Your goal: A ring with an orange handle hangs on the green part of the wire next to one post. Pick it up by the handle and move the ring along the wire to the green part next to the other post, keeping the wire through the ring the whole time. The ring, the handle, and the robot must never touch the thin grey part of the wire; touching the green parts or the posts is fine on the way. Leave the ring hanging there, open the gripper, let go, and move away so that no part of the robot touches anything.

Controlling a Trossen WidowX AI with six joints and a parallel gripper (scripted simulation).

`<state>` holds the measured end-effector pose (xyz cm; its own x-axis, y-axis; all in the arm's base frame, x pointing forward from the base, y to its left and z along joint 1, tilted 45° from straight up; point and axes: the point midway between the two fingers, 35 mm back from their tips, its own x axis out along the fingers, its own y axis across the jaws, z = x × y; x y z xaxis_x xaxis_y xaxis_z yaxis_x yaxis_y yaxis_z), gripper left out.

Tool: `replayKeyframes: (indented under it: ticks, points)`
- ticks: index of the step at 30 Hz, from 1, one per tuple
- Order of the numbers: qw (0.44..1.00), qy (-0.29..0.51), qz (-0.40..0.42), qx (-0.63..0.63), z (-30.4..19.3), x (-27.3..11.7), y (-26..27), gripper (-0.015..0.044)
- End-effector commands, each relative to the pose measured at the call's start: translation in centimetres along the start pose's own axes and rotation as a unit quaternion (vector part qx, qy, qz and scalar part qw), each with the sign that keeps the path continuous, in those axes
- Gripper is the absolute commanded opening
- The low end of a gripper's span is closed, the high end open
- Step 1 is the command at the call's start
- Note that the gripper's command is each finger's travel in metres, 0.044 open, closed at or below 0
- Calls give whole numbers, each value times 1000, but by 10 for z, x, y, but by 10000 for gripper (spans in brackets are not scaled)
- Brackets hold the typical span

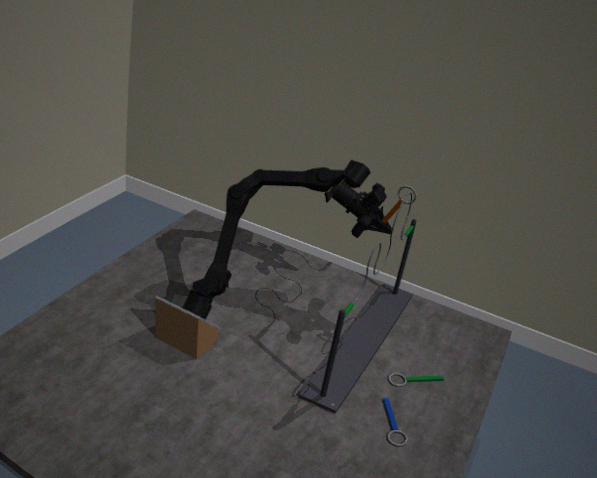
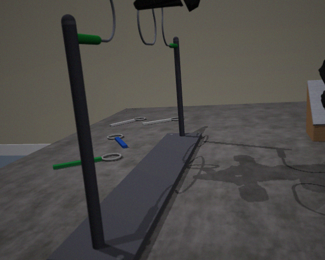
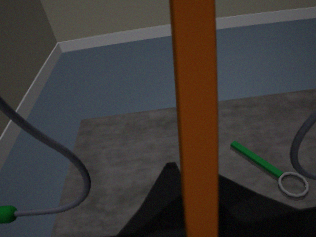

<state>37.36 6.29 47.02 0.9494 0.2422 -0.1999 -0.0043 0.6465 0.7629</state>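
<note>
My gripper (image 1: 387, 227) is shut on the orange handle (image 1: 391, 211) (image 3: 197, 99), high between the posts. The ring (image 1: 415, 195) is at the handle's upper end, around or in front of the wire's high bend; the top view does not settle which. The ring is out of view in the other two views. The grey wire (image 2: 114, 22) (image 3: 86, 174) curves close by the fingers; contact cannot be told. One green part (image 1: 409, 230) (image 2: 89, 38) is by the far post (image 1: 403, 262) (image 2: 83, 125), the other (image 1: 348, 308) (image 2: 173, 45) by the near post (image 1: 332, 354) (image 2: 178, 89).
A dark baseplate (image 1: 360, 344) (image 2: 145, 178) carries the posts. Loose rings with a green handle (image 1: 425, 378) (image 2: 70, 163) (image 3: 257, 159) and a blue handle (image 1: 390, 413) (image 2: 121, 142) lie beyond it. Two white handles (image 2: 122, 122) (image 2: 157, 122) lie farther off. The arm stands on a wooden block (image 1: 177, 328).
</note>
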Motion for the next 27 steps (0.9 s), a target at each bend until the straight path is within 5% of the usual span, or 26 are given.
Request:
replayKeyframes:
  ticks: [1,27]
  points:
    - [1000,-1,12,23,-1,0,1,-150]
    - [982,-14,85,169,2,0,14,-150]
